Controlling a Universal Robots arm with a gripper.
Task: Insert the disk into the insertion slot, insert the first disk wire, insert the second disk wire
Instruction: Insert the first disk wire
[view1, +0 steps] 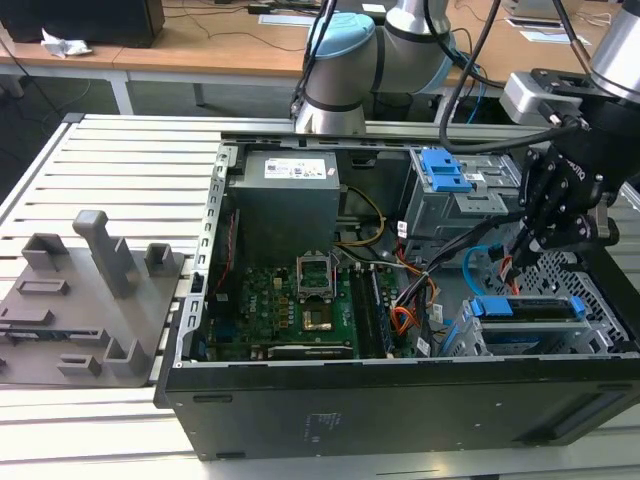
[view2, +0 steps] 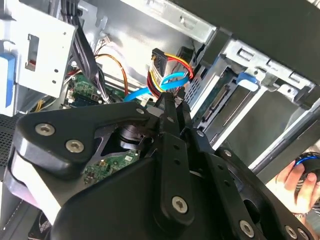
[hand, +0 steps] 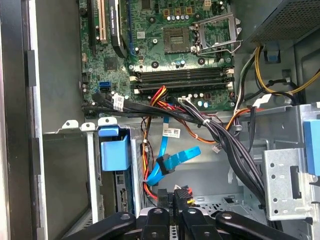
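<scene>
Gripping is confirmed in the second wrist view: the tool (view2: 170, 102) has its fingers drawn together on the disk wire (view2: 175, 62), a red, yellow and black bundle. The tool stands at the middle of the exterior view's right, inside the open computer case (view1: 400, 400) and just above the disk (view1: 527, 308). The disk, in its blue carrier, sits in the insertion slot (view1: 458, 338) at the lower part of the exterior view's right. A blue flat cable (hand: 175, 159) runs just beside the tool's tip. The case rests on the slatted worktop (view1: 120, 150).
</scene>
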